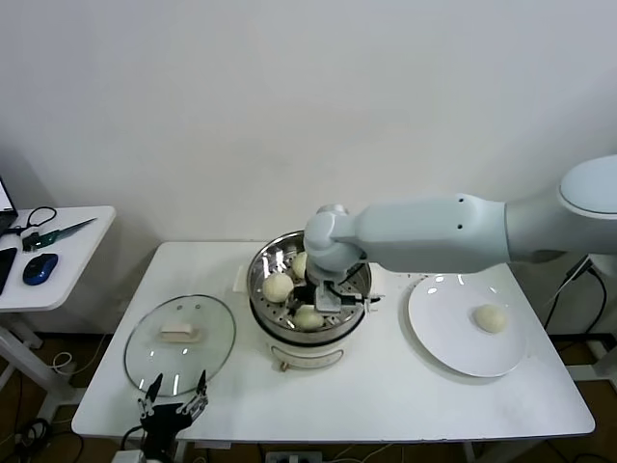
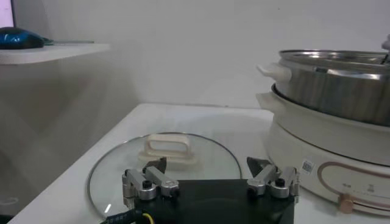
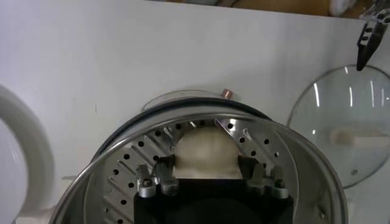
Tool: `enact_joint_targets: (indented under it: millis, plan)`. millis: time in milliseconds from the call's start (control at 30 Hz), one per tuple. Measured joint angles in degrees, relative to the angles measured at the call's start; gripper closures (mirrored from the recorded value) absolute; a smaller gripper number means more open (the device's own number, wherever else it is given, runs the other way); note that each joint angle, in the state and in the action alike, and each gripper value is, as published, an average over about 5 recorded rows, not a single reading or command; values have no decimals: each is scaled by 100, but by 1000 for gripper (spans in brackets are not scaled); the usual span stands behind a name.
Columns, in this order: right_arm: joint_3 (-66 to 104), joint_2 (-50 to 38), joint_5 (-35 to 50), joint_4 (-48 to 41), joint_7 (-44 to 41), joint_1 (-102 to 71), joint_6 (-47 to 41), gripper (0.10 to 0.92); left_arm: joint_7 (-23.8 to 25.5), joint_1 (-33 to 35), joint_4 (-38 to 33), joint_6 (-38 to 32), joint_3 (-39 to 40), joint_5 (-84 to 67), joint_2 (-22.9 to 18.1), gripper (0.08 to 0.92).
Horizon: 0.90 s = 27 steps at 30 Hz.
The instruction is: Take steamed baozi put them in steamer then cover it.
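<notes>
White tabletop [image 1: 386, 405] carries the steamer [image 1: 262, 273]; right gripper [image 3: 207, 173], jaws spread around a baozi [image 3: 206, 149], seems to be releasing it there. Left gripper [image 1: 175, 394] waits spread by the cover [image 1: 164, 362]; one bun [image 1: 491, 317] sits on the plate [image 1: 434, 338].

Steamer [image 1: 280, 253] at table [image 1: 386, 395] centre. 3 baozi inside: one at 9 o'clock [image 1: 278, 286], one at 12 [image 1: 300, 264], one at 6 [image 1: 308, 317]. R gripper [image 1: 328, 297] in the basket, jaws either side of the 6 o'clock bun w/ gaps. Plate [image 1: 439, 323] at 3 o'clock of steamer, apart from it; 4th baozi [image 1: 491, 317] on it. Cover [image 1: 180, 344] flat on table at 8 o'clock of steamer. L gripper [image 1: 175, 394] at cover's 6 o'clock edge, near table front. Side table [image 1: 67, 253] at 9 o'clock w/ mouse [image 1: 40, 269] on it.
</notes>
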Motion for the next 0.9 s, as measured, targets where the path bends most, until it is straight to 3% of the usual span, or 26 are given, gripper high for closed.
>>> enact_joint_targets:
  millis: [200, 400, 667, 900]
  plan:
    - [134, -193, 321, 24, -189, 121, 78, 203, -3, -14, 5, -3, 4, -6, -1, 177]
    - [21, -740, 1206, -90, -637, 597, 85, 203, -4, -22, 9, -4, 20, -4, -1, 177]
    - [-594, -1873, 2637, -854, -1306, 1255, -461, 203, 1, -62, 62, -10, 54, 1, 49, 177]
    - [-642, -2982, 2966, -1549, -1556, 1049, -912, 203, 26, -119, 67, 12, 83, -18, 74, 177]
